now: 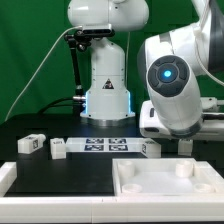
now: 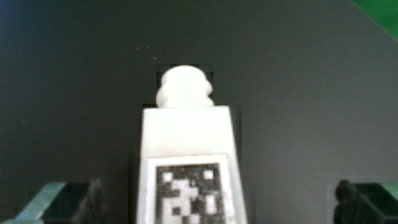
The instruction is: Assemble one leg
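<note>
Hand [image 2: 210,204] spread wide, straddling the small white tagged plastic leg [image 2: 187,140] on the black worktop [image 2: 71,80]; nothing pinched yet, fitting all to come.

Marker board [image 1: 105,146], white rimmed tray [image 1: 155,180]

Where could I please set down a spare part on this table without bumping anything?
Bare black table lies behind the two legs on the exterior view's left, beside the robot base. It is crowded on the exterior view's right, where the arm, tray-like part and marker board meet.
</note>
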Tool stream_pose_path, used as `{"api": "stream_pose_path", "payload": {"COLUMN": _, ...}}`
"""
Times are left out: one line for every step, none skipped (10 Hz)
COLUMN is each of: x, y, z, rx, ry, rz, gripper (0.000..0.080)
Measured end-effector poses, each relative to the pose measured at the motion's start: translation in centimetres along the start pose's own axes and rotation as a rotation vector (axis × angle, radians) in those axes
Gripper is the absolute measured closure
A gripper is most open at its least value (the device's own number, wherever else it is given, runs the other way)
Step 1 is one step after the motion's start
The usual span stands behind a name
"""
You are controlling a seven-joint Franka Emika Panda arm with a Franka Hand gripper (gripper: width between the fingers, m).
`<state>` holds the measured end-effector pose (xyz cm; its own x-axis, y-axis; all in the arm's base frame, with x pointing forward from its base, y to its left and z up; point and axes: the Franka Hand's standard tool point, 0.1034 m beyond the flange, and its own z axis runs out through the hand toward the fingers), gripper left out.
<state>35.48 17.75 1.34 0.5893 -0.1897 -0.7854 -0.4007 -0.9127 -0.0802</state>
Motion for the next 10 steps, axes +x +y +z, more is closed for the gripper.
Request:
{"api": "stream_pose_path", "payload": {"x": -0.04, "y": 0.04, "z": 0.53, "rx": -0.005, "ry": -0.002, "rz": -0.019, "gripper": 0.0151}}
{"api": "stream_pose_path", "payload": {"x": -0.04, "y": 0.28, "z": 0.82, "rx": -0.007, "ry": 0.0, "rz": -0.026, "gripper": 0.0151}}
{"api": "stream_pose_path", "payload": {"x": -0.03, "y": 0.44, "z": 0.78, "rx": -0.006, "ry": -0.001, "rz": -0.022, "gripper": 0.0151}}
{"api": "stream_pose_path", "payload": {"x": 0.01, "y": 0.5, "z": 0.72, "rx": -0.005, "ry": -0.001, "rz": -0.021, "gripper": 0.0151}}
{"api": "stream_pose_path", "payload": {"x": 0.01, "y": 0.5, "z": 0.75, "rx": -0.005, "ry": -0.001, "rz": -0.021, "gripper": 0.0284}}
{"api": "stream_pose_path", "payload": {"x": 0.01, "y": 0.5, "z": 0.75, "rx": -0.005, "ry": -0.001, "rz": -0.021, "gripper": 0.0284}}
{"api": "stream_pose_path", "payload": {"x": 0.01, "y": 0.5, "z": 0.75, "rx": -0.005, "ry": -0.001, "rz": -0.021, "gripper": 0.0422}}
{"api": "stream_pose_path", "payload": {"x": 0.01, "y": 0.49, "z": 0.75, "rx": -0.005, "ry": -0.001, "rz": -0.021, "gripper": 0.0515}}
{"api": "stream_pose_path", "payload": {"x": 0.01, "y": 0.49, "z": 0.75, "rx": -0.005, "ry": -0.001, "rz": -0.021, "gripper": 0.0515}}
{"api": "stream_pose_path", "payload": {"x": 0.01, "y": 0.49, "z": 0.75, "rx": -0.005, "ry": -0.001, "rz": -0.021, "gripper": 0.0515}}
